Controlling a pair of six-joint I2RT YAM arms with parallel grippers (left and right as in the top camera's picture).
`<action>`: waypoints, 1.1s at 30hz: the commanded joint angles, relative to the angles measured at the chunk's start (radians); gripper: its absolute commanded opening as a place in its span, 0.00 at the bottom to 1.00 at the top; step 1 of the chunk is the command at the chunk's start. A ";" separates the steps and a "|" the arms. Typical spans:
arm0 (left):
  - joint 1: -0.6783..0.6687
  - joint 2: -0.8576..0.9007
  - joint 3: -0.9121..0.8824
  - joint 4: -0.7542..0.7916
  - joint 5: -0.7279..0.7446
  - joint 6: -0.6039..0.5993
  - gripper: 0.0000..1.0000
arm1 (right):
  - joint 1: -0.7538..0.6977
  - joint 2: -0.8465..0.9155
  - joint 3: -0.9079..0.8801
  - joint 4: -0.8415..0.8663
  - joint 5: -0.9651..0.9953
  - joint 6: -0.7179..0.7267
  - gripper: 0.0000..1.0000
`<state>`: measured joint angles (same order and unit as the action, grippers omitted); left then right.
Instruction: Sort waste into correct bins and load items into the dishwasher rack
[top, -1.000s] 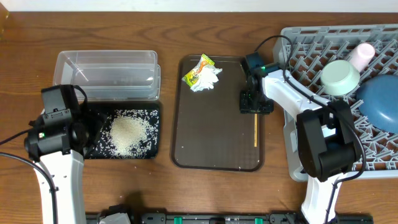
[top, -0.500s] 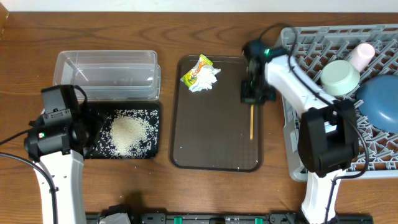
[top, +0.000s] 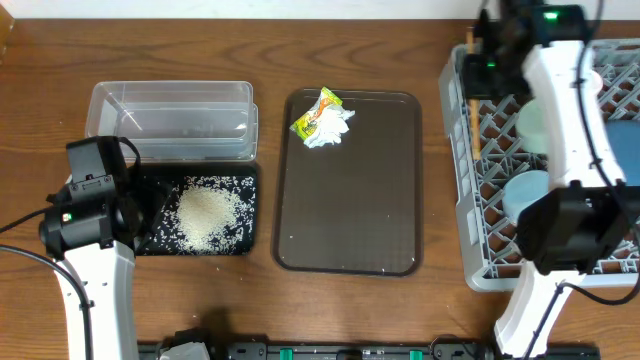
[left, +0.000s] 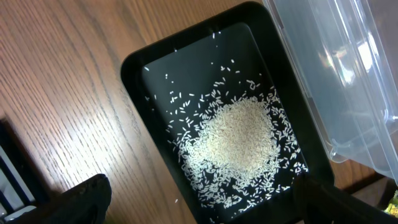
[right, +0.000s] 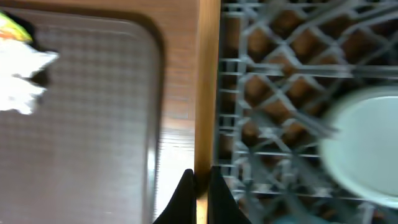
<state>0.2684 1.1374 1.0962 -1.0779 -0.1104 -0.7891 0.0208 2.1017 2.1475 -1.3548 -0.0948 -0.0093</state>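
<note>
R tool (right: 200, 185) nips stick (right: 208, 81); blurred bowl (right: 364, 149), prob.

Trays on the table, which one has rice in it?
The shallow black tray, with rice piled in it; the clear tub looks empty, the brown tray holds only wrapper and tissue.

Serving tray (top: 350, 200) mostly bare — wrapper (top: 318, 112) and tissue (top: 337, 129) crowd its far corner; the right arm (top: 570, 90) overhangs the rack (top: 490, 230).

Left of your right pincer (right: 199, 186): serving tray (right: 93, 137), tissue (right: 22, 87) and wrapper (right: 11, 26) at its far corner. Ahead: stick (right: 208, 81), along rack (right: 280, 74) edge. Right: bowl (right: 364, 149) in rack. Under your left pincer (left: 214, 205): rice (left: 239, 140) in shallow tray (left: 134, 68), tub (left: 336, 62) beyond.
</note>
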 joint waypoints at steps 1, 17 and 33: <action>0.005 0.002 0.016 -0.006 -0.009 -0.010 0.96 | -0.053 -0.003 0.004 -0.007 -0.052 -0.171 0.01; 0.005 0.002 0.017 -0.006 -0.009 -0.010 0.96 | -0.071 0.065 -0.010 0.023 -0.129 -0.157 0.21; 0.005 0.002 0.016 -0.006 -0.009 -0.010 0.96 | 0.015 0.033 -0.008 -0.063 -0.257 -0.089 0.27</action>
<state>0.2684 1.1370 1.0962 -1.0775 -0.1108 -0.7895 -0.0193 2.1662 2.1384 -1.4151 -0.2512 -0.1169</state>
